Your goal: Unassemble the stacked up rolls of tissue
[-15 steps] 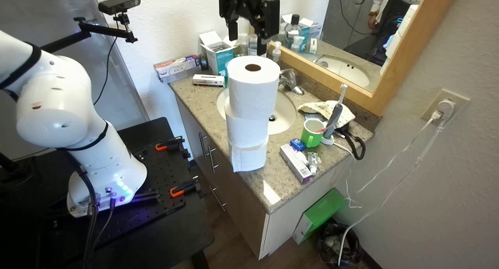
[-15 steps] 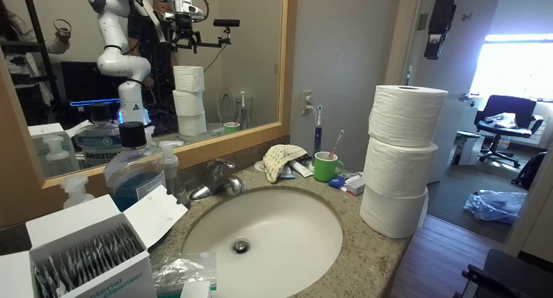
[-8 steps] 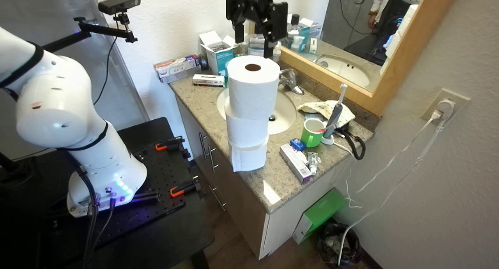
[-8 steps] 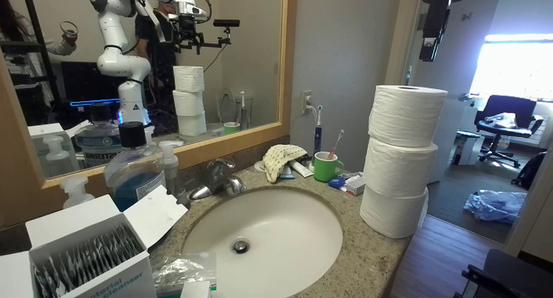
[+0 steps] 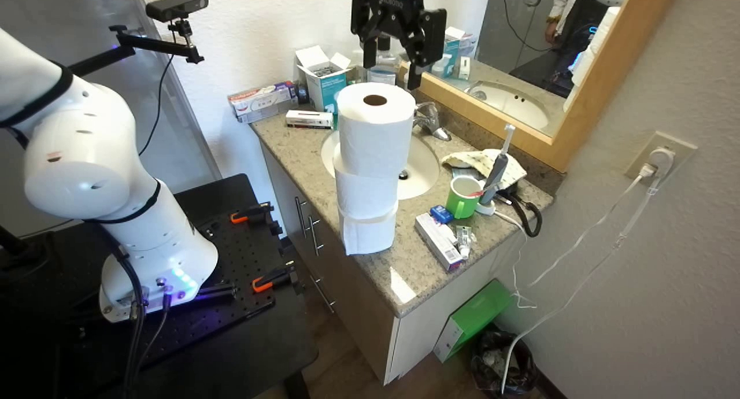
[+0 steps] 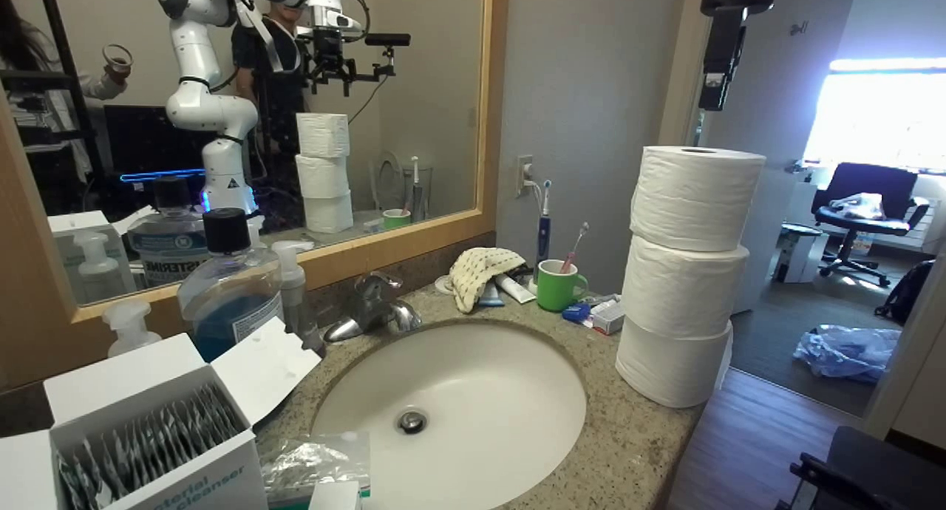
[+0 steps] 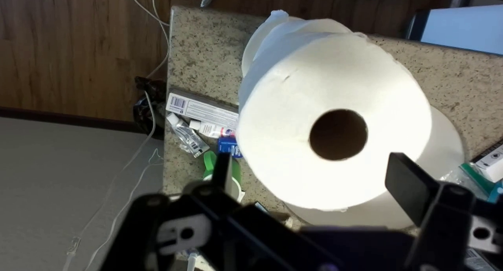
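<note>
Three white rolls of tissue stand stacked upright at the counter's front edge, beside the sink. The top roll (image 5: 376, 141) (image 6: 695, 199) has a brown hollow core and fills the middle of the wrist view (image 7: 283, 106). The middle roll (image 5: 367, 194) (image 6: 684, 284) and the bottom roll (image 5: 368, 237) (image 6: 672, 364) show below it in both exterior views, slightly offset. My gripper (image 5: 391, 68) (image 6: 713, 96) is open and empty, above the level of the top roll and not touching it. In the wrist view its two fingers (image 7: 309, 159) stand wide apart, with the roll's near part between them.
The sink (image 6: 473, 392) lies beside the stack. A green cup (image 5: 462, 196) with toothbrushes, a toothpaste box (image 5: 438, 242) and tubes lie on the other side. A mirror (image 6: 295, 126), faucet (image 6: 373, 307), mouthwash bottle (image 6: 233, 288) and open carton (image 6: 155, 436) line the counter's back and end.
The gripper has moved right and slightly down in an exterior view, and left and slightly down in an exterior view. It has stayed open. The rolls have not moved.
</note>
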